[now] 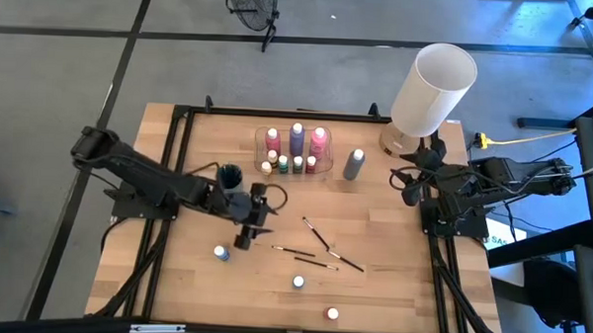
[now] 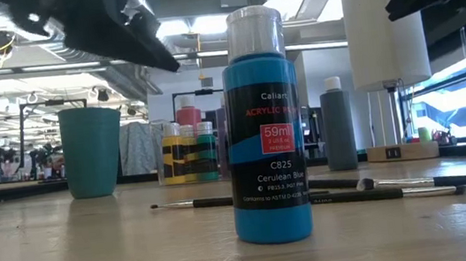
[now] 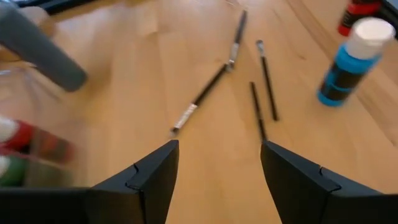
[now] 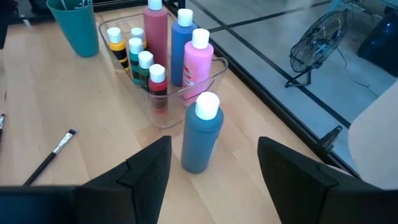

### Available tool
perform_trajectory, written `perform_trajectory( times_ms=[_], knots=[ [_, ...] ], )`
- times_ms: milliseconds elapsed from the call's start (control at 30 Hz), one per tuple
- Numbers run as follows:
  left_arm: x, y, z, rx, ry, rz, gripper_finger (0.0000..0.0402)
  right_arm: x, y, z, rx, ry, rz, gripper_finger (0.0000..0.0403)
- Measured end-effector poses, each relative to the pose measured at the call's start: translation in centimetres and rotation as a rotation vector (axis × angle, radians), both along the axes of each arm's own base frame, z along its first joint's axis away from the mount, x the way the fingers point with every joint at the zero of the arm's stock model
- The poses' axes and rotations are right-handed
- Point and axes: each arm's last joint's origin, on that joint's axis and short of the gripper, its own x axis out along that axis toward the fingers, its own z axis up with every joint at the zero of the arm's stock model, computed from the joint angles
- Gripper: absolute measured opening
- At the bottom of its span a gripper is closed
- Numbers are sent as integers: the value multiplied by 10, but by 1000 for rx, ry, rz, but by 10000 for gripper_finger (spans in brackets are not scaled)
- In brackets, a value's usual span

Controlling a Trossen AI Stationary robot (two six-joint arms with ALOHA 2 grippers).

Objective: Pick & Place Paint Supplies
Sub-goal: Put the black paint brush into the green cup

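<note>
— Wooden tabletop (image 1: 371, 288) fills the middle of the high view, with grey floor around it. What sits on it?

— A clear tray (image 1: 323, 168) at upper centre holds tall bottles (image 1: 296, 138) and tiny white-capped ones (image 1: 285, 165). A grey bottle (image 1: 354, 164) stands just right of it, a teal cup (image 1: 230, 174) to its left, a white lamp (image 1: 433, 87) at upper right.

— And loose items?

— Thin paintbrushes (image 1: 322, 243) lie scattered at centre. Small bottles stand apart along the lower part: one blue (image 1: 221, 252), one at (image 1: 298, 282), one at (image 1: 332, 313).

— Does the low view add anything?

— A label the overhead cannot show: a blue bottle (image 2: 262, 127) close to the lens reads "Cerulean Blue".

— The hands?

— The left hand (image 1: 256, 216) hovers left of centre; its wrist view shows fingers (image 3: 149, 180) spread wide over the brushes, gripping nothing. The right hand (image 1: 411, 186) waits at the right edge, likewise wide, with the grey bottle ahead in its wrist view (image 4: 202, 134).
</note>
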Motion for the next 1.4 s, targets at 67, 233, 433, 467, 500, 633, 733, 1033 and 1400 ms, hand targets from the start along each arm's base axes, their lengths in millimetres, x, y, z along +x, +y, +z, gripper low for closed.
perform_trajectory(
  times_ms=[67, 233, 433, 467, 500, 633, 733, 1033, 1400],
  knots=[
    [1, -7, -5, -11, 16, -11, 223, 0, 0, 0, 7, 2, 9, 242],
    [9, -17, -22, -78, 46, 45, 223, 0, 1, 0, 25, 6, 31, 242],
    [17, -20, -31, -115, 61, 46, 223, 2, 3, 1, 69, -9, 74, 242],
    [17, -20, -30, -132, 70, 49, 223, 2, 3, 1, 77, -14, 79, 242],
    [18, -20, -28, -150, 84, 52, 223, 3, 4, 1, 86, -18, 86, 242],
    [18, -22, -18, -139, 182, 74, 223, 4, 4, 1, 106, -23, 107, 242],
    [17, -21, -9, -109, 251, 77, 223, 5, 5, 3, 113, -40, 111, 242],
    [20, -21, 9, -76, 279, 70, 223, 5, 5, 3, 108, -39, 114, 242],
    [46, -26, -30, -39, 399, 51, 223, 6, 5, 4, 81, -42, 127, 242]
  ],
)
